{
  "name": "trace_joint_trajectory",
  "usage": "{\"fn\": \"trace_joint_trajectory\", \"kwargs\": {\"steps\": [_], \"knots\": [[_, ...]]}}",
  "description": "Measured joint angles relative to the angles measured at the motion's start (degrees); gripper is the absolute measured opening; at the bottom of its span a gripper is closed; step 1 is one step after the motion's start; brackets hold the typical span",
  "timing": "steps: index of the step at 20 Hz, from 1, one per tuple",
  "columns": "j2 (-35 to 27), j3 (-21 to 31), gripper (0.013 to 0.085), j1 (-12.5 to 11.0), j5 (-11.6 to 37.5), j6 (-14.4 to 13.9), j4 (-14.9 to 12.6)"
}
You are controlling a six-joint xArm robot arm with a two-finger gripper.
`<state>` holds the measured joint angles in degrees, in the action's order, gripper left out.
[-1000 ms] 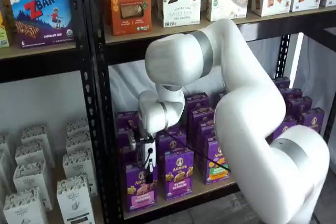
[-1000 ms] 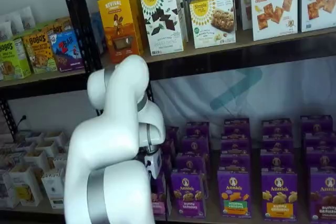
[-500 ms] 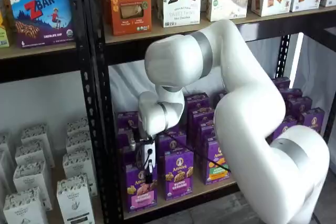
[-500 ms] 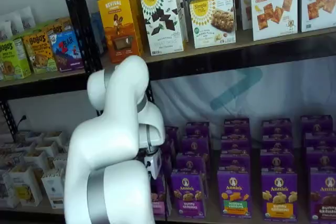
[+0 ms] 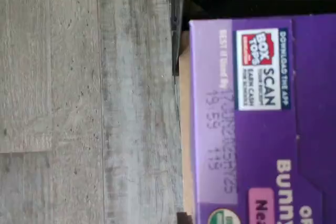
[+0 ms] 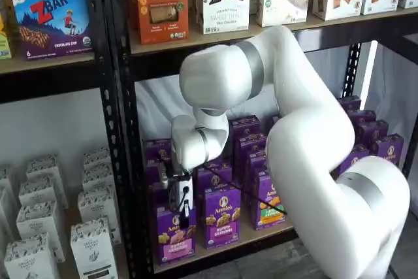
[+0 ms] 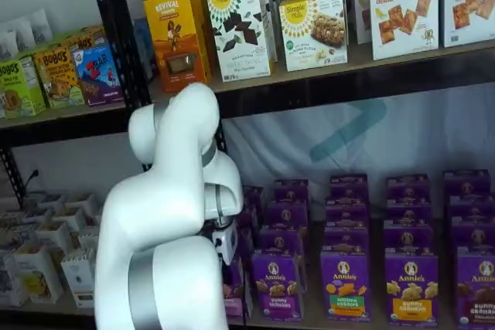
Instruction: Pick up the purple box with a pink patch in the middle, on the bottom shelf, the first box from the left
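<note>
The purple box (image 6: 174, 240) stands at the bottom shelf (image 6: 225, 247) front, leftmost.

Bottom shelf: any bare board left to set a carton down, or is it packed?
The bottom shelf is crowded: rows of purple cartons stand close together, with only narrow gaps between columns. A bare strip of board runs along the front edge, before the purple box. The tool hangs over that box.

Directly under the gripper (image 6: 181, 212), the purple box (image 5: 262, 124) reads "BOX TOPS", "SCAN", "Bunny"; its front (image 6: 175, 234) shows "Annie's". Above, cartons read "ZBAR" (image 6: 51, 17) and "CRACKERS" (image 7: 402, 7).
</note>
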<state>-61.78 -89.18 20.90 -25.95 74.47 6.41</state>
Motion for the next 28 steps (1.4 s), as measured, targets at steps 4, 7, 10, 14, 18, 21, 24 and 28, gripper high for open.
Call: {"fn": "trace_joint_trajectory", "kwargs": {"steps": [4, 7, 10, 14, 18, 21, 24, 28], "knots": [[0.0, 0.1, 0.0370, 0.0, 0.3, 0.4, 0.5], [0.1, 0.3, 0.0330, 0.0, 0.5, 0.6, 0.6], [0.2, 0.6, 0.0330, -0.1, 0.9, 0.9, 0.8], [0.5, 0.9, 0.0330, -0.3, 1.2, 1.2, 1.0], [1.4, 1.8, 0.0330, -0.4, 0.7, 1.2, 0.9], [2.6, 3.1, 0.0330, -0.4, 0.4, 0.3, -0.2], [4.3, 5.3, 0.0330, -0.5, 0.3, -0.6, -1.3], [7.2, 9.1, 0.0330, -0.5, 0.8, -1.3, -2.1]]}}
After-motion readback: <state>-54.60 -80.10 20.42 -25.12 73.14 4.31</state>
